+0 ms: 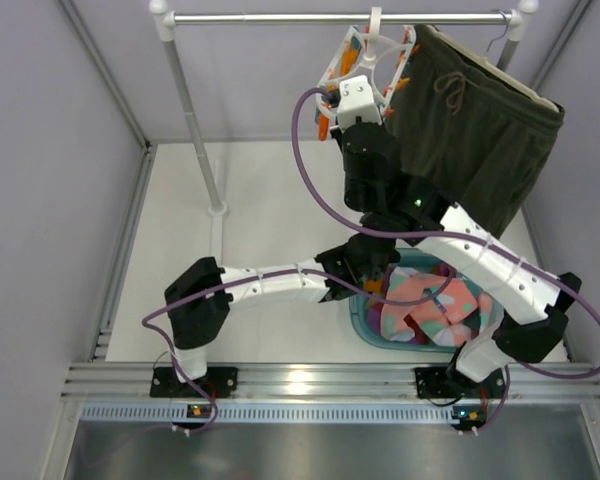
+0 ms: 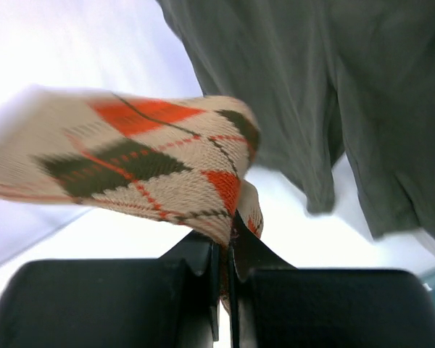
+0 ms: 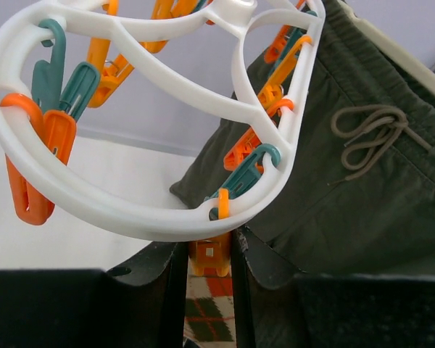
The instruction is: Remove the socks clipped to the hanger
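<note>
White plastic ringed with orange and teal clips: the hanger (image 3: pixel 130 210) hangs from the rail (image 1: pixel 280 18) beside a pair of dark shorts (image 1: pixel 480 130). The right gripper (image 3: pixel 209 250) is up at its near rim, jaws narrowed to the width of one orange clip (image 3: pixel 209 259) and apparently pressing on both its sides. Straight below that clip, between the fingers, a strip of argyle cloth (image 3: pixel 206 312) hangs down from the hanger, its long axis vertical. Lower, under the hanger, the left gripper (image 2: pixel 228 232) is fully closed on the edge of an argyle sock (image 2: pixel 145 159), which trails off to one side, blurred. Whether that is the same sock the clip bites cannot be told. Below and in front of the hanger, a teal basket (image 1: pixel 358 318) holds loose socks (image 1: pixel 430 305). The right arm is the nearer to the hanger. The release likely depends on squeezing the clip as the cloth is drawn downward, away from the hanger.
</note>
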`<state>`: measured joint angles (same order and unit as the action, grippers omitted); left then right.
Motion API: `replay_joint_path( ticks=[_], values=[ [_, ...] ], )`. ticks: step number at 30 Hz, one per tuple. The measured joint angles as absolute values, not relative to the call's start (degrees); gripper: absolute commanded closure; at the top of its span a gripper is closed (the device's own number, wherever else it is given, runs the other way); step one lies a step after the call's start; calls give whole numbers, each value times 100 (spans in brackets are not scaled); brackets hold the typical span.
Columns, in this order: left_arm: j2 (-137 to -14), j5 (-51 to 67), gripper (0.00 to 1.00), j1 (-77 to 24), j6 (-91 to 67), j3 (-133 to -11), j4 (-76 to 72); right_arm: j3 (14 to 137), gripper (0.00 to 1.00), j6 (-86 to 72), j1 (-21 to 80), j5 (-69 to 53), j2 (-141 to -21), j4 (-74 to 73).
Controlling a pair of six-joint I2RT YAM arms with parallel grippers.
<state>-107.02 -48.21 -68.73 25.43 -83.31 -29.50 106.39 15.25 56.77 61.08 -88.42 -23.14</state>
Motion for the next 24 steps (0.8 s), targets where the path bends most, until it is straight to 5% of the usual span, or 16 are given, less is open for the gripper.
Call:
replay_joint_path(
  ticks=[4,5,7,12,15,16,24],
  values=[
    [-10245,-4718,100,-6895,1964,-7516,-2849,10484,81,1328,5677,5900,-8667,-2327],
    [-10108,-4703,100,-6914,1826,-7345,-2799,10455,63,1275,5677,5837,-8628,-2333],
    [-9800,-4565,100,-6971,1514,-7094,-2681,10420,45,1146,5677,5649,-8547,-2351],
    [-8818,-3879,100,-7150,449,-6613,-2410,10377,29,762,5673,5039,-8355,-2469],
    [-8263,-3380,100,-7225,-176,-6322,-2368,10186,14,443,5673,4547,-8090,-2637],
    [-8106,-3225,100,-7242,-373,-6208,-2366,10086,1,353,5673,4410,-7981,-2696],
    [-8243,-2139,100,-7308,-937,-5948,-2298,8578,1,-550,5642,3435,-6206,-2991]
  ],
)
